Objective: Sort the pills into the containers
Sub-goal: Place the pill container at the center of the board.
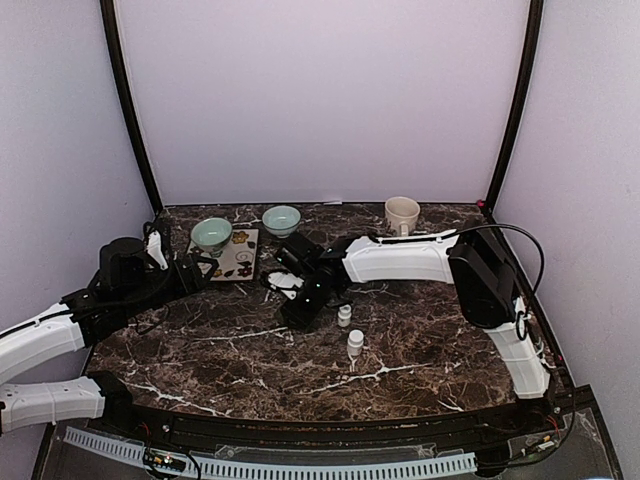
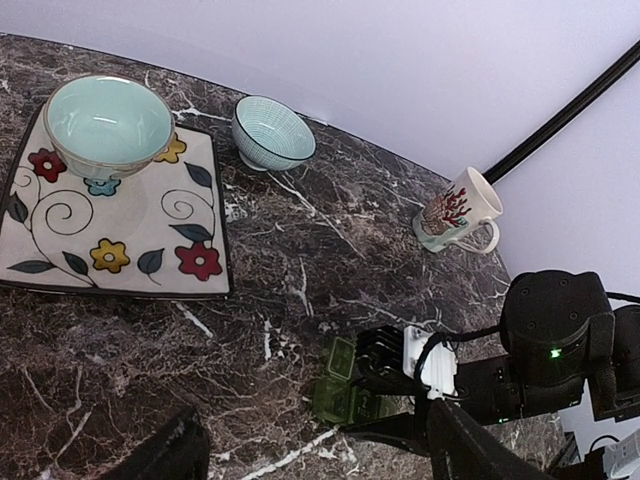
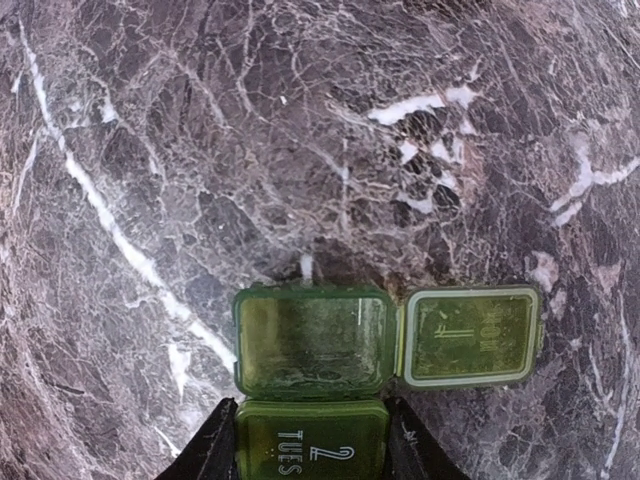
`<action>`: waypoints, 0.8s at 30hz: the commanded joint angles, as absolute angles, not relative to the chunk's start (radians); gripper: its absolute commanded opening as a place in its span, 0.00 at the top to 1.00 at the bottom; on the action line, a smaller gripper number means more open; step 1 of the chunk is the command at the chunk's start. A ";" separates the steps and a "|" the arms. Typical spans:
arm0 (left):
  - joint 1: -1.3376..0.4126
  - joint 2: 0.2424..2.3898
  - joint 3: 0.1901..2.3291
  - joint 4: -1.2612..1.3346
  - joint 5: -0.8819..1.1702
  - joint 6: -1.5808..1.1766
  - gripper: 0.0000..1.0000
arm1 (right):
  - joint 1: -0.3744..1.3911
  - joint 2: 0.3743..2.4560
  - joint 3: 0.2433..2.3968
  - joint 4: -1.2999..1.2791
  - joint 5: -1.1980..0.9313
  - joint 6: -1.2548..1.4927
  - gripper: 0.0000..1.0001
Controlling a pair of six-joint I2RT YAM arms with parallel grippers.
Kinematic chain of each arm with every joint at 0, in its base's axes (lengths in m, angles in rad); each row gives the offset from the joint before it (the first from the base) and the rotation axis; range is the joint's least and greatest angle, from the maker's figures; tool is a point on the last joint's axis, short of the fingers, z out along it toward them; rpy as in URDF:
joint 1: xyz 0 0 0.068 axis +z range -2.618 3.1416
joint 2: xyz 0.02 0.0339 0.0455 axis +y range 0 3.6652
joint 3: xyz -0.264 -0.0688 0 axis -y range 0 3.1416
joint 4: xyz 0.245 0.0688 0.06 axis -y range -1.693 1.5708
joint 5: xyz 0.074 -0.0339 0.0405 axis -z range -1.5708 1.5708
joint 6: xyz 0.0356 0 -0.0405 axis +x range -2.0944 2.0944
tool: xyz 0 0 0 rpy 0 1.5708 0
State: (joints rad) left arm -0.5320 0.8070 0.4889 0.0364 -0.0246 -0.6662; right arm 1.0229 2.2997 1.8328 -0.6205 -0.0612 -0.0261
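The containers (image 3: pixel 312 345) are one dark green pill box lying flat on the marble table (image 3: pixel 200 150). Its end compartment stands open and looks empty, with the lid (image 3: pixel 470 336) flipped out to the right. My right gripper (image 3: pixel 312 440) is shut on the box, its fingers (image 3: pixel 213 448) pressed against both sides of the closed "TUES" compartment. The left wrist view shows the same box (image 2: pixel 350 385) under the right gripper (image 2: pixel 395 375). My left gripper (image 2: pixel 315 462) hangs open and empty, short of the box and left of it. No pills show in any view.
Two small white bottles (image 1: pixel 344 316) (image 1: pixel 355 345) stand just right of the right gripper (image 1: pixel 299 312). A flowered square plate (image 2: pixel 120 230) carries a teal bowl (image 2: pixel 105 125). A second bowl (image 2: pixel 272 131) and a cream mug (image 2: pixel 458 212) stand near the back wall.
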 commanded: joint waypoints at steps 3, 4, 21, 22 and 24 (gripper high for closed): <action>-0.526 0.816 0.491 0.066 -0.024 -0.655 0.22 | 1.040 2.312 1.863 -0.712 0.045 0.093 0.73; -0.525 0.817 0.492 0.066 -0.026 -0.655 0.22 | 1.040 2.307 1.859 -0.716 0.058 0.108 0.73; -0.526 0.815 0.499 0.048 -0.023 -0.654 0.22 | 1.046 2.260 1.784 -0.674 0.028 0.150 0.50; -0.526 0.815 0.499 0.048 -0.022 -0.655 0.22 | 1.046 2.255 1.781 -0.671 0.028 0.150 0.49; -0.526 0.815 0.498 0.049 -0.021 -0.656 0.22 | 1.047 2.245 1.776 -0.668 0.028 0.147 0.48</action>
State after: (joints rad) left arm -0.5320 0.8246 0.4889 0.0364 -0.0235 -0.6659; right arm 1.0409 2.2875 1.8011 -0.6437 0.0307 0.1398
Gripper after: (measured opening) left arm 0.778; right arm 0.512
